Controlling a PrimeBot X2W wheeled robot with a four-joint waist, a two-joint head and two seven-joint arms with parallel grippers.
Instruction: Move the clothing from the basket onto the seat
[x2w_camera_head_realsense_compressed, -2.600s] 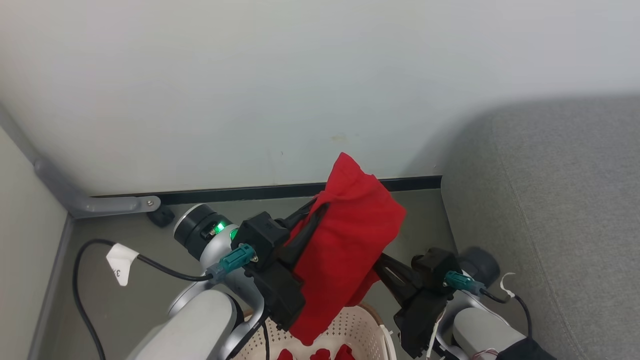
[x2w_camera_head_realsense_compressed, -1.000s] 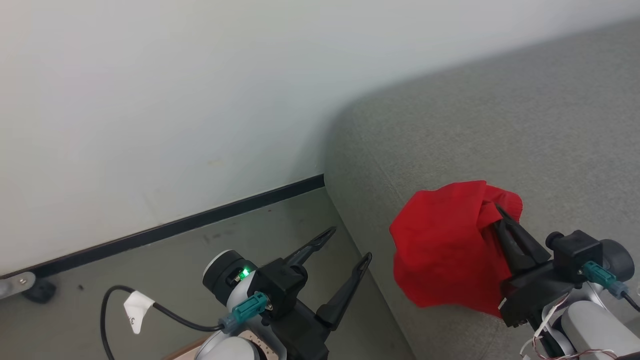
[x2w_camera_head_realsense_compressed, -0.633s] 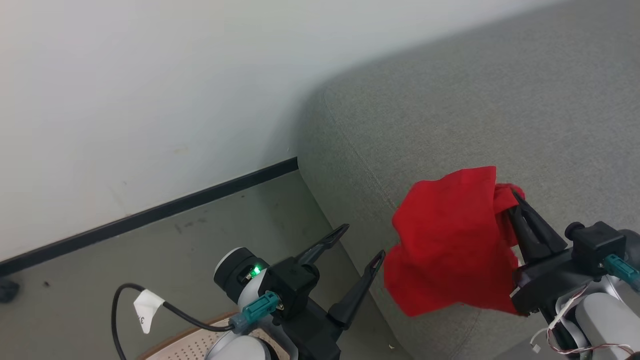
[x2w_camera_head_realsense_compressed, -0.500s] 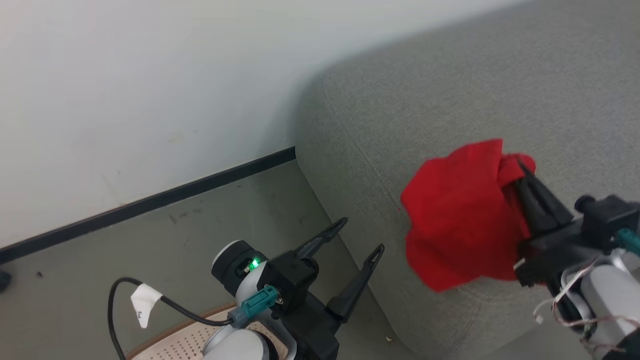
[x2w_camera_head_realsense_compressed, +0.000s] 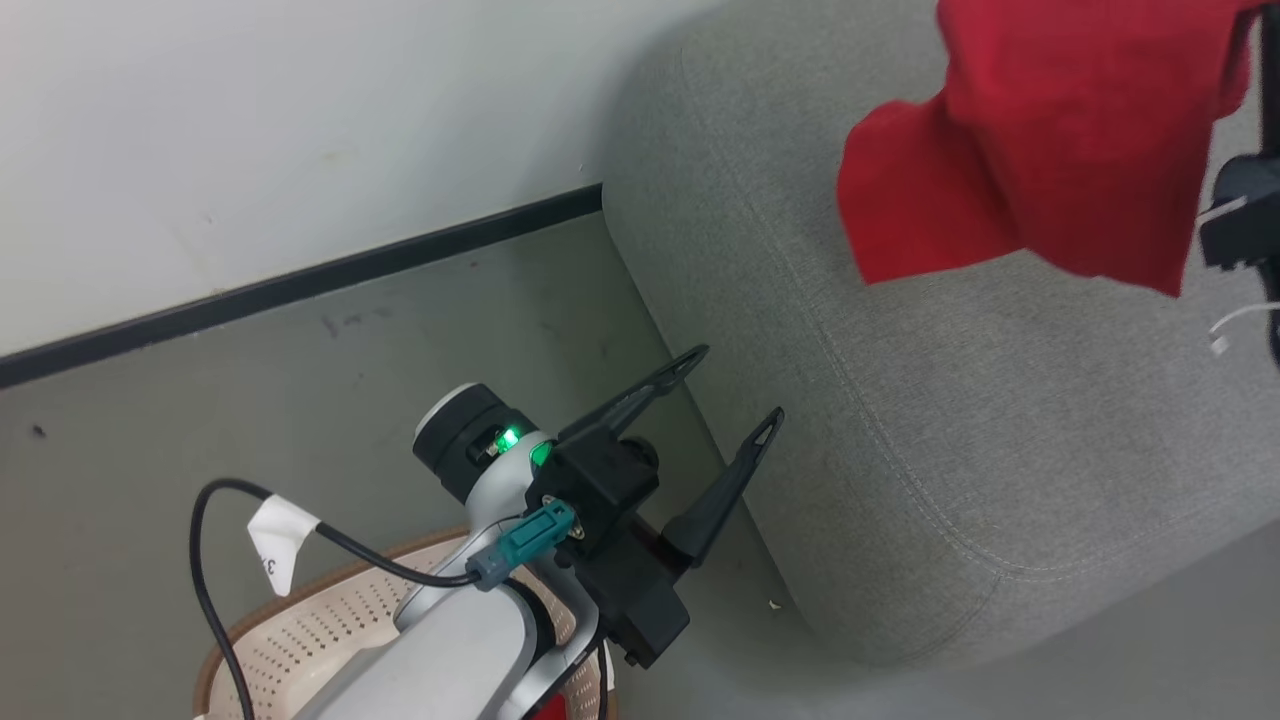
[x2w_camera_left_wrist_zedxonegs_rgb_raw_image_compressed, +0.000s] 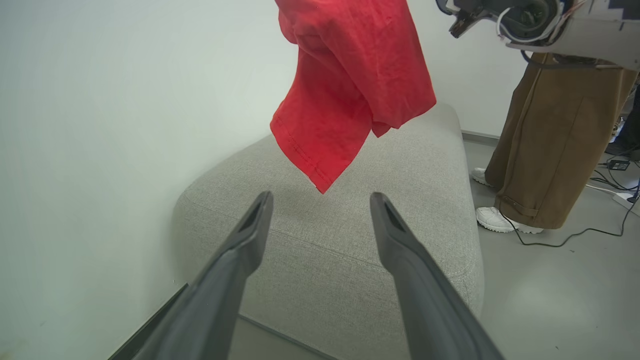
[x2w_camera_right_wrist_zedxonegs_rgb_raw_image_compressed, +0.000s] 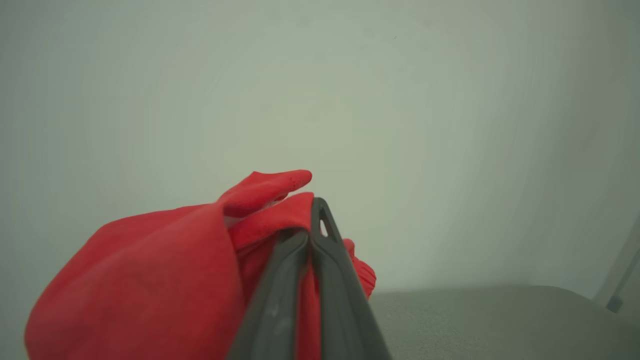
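Note:
A red piece of clothing (x2w_camera_head_realsense_compressed: 1050, 130) hangs in the air above the grey seat (x2w_camera_head_realsense_compressed: 900, 400), apart from the cushion. My right gripper (x2w_camera_right_wrist_zedxonegs_rgb_raw_image_compressed: 310, 222) is shut on a bunched fold of the clothing (x2w_camera_right_wrist_zedxonegs_rgb_raw_image_compressed: 150, 290). In the left wrist view the clothing (x2w_camera_left_wrist_zedxonegs_rgb_raw_image_compressed: 350, 85) dangles over the seat (x2w_camera_left_wrist_zedxonegs_rgb_raw_image_compressed: 400, 225), just beyond my left gripper (x2w_camera_left_wrist_zedxonegs_rgb_raw_image_compressed: 321, 197). My left gripper (x2w_camera_head_realsense_compressed: 738, 385) stands open and holds nothing, beside the seat's near corner. The basket (x2w_camera_head_realsense_compressed: 300, 630) sits under my left forearm at the lower left, its inside mostly hidden.
A white wall with a black baseboard (x2w_camera_head_realsense_compressed: 300, 285) runs behind the seat. A person in brown trousers (x2w_camera_left_wrist_zedxonegs_rgb_raw_image_compressed: 550, 150) and white shoes stands at the seat's far side, with cables (x2w_camera_left_wrist_zedxonegs_rgb_raw_image_compressed: 600, 200) on the floor. A black cable (x2w_camera_head_realsense_compressed: 200, 560) loops beside the basket.
My right gripper has carried the clothing up and farther over the seat. The head view has shifted, keeping the basket in sight. My left gripper has opened.

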